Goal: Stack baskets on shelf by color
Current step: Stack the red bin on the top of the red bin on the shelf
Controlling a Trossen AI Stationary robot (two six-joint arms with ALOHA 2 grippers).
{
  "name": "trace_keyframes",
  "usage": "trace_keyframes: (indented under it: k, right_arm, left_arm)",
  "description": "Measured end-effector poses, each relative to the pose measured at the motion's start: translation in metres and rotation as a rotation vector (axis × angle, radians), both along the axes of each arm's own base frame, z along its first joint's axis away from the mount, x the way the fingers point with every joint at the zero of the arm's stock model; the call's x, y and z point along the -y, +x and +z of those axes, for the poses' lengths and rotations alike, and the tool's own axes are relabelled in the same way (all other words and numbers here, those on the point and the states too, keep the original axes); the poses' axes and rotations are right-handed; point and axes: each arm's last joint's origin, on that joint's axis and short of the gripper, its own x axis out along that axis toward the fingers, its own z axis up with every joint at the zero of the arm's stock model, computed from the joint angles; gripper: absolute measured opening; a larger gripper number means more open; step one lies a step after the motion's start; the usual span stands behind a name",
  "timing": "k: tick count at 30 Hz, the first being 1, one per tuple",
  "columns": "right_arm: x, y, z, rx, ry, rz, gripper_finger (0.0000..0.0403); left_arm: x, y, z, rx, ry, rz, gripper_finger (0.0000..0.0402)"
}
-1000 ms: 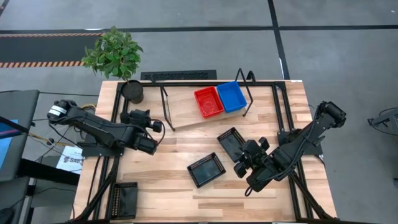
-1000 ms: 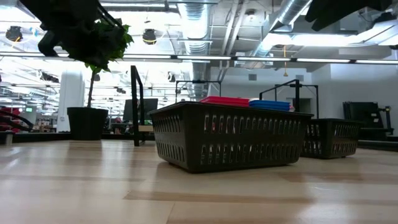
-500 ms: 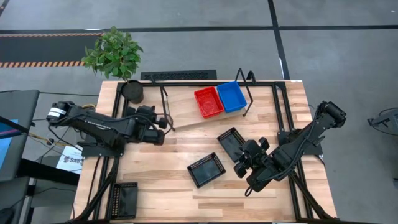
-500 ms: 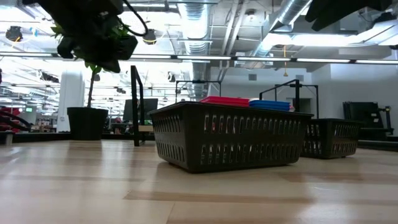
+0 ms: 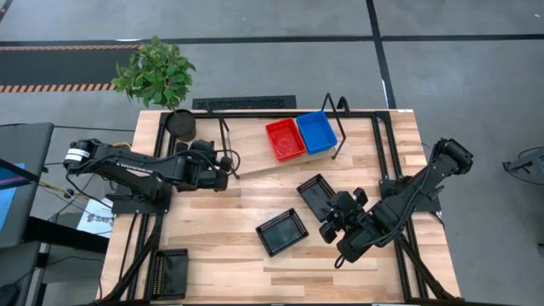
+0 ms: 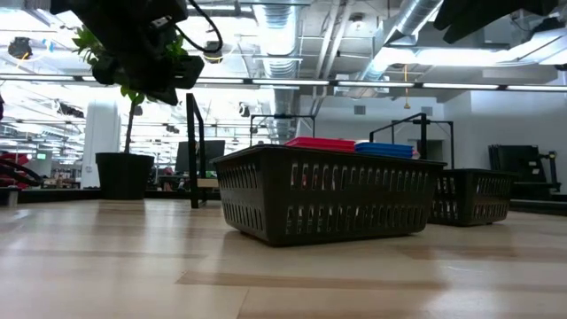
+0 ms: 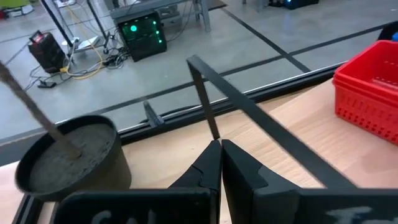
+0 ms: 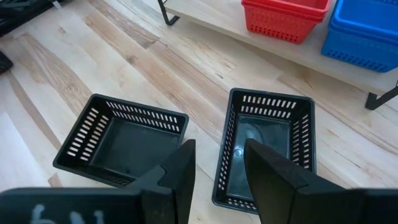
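Red stack (image 5: 285, 138) and blue stack (image 5: 317, 132) on shelf (image 5: 251, 149); two black baskets (image 5: 282, 232) empty. Left gripper (image 7: 220, 149) clenched, empty; right gripper (image 8: 219, 162) released above them.

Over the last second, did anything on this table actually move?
Only the left arm: its tool swung away from the table's middle toward the shelf and the potted plant, fingers shut and empty. The right tool, the red basket, blue basket and black baskets stayed put.
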Motion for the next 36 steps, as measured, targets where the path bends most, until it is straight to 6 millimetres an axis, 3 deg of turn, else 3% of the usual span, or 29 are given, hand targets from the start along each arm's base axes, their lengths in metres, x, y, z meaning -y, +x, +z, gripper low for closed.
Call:
trace_keyframes:
  k: [16, 21, 27, 33, 36]
  right_arm:
    - [0.000, 0.000, 0.000, 0.000, 0.000, 0.000, 0.0159]
    - [0.000, 0.000, 0.000, -0.001, -0.001, 0.001, 0.0159]
    - [0.000, 0.000, 0.000, 0.001, 0.000, 0.001, 0.0159]
    - [0.000, 0.000, 0.000, -0.002, -0.003, 0.004, 0.0159]
    - [0.000, 0.000, 0.000, -0.008, -0.012, 0.017, 0.0159]
  left_arm:
    - [-0.014, 0.017, 0.008, -0.050, -0.029, -0.106, 0.0000]
    - [-0.012, 0.019, 0.050, -0.068, -0.007, -0.181, 0.0000]
    - [-0.011, -0.004, 0.101, -0.076, -0.011, -0.183, 0.0000]
    - [-0.030, -0.032, 0.086, -0.145, -0.335, -0.076, 0.0000]
    - [-0.036, -0.035, 0.072, -0.154, -0.386, -0.027, 0.0000]
